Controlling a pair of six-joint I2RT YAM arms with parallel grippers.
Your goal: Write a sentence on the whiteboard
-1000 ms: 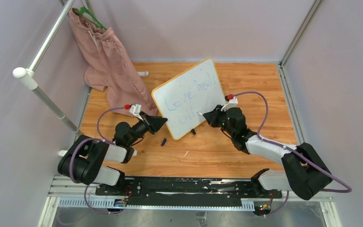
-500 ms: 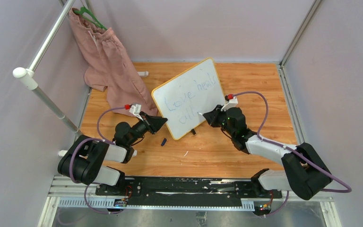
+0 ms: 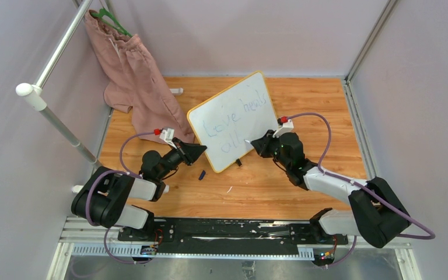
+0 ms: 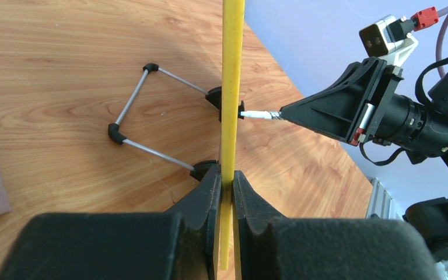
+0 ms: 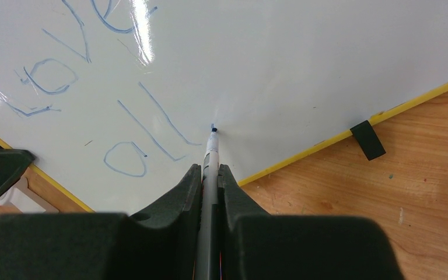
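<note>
The left claw (image 4: 226,181) is clamped on the yellow edge of the whiteboard (image 3: 251,96), which stands tilted mid-table. Just beyond, the right claw (image 5: 210,172) pinches a marker (image 5: 211,153), whose tip touches the white face right of "all" in the sentence (image 3: 233,125). Pressing too hard could tip the board back on its wire stand (image 4: 129,114) or twist it in that thin grip. A dragged tip would leave a stray stroke.
</note>
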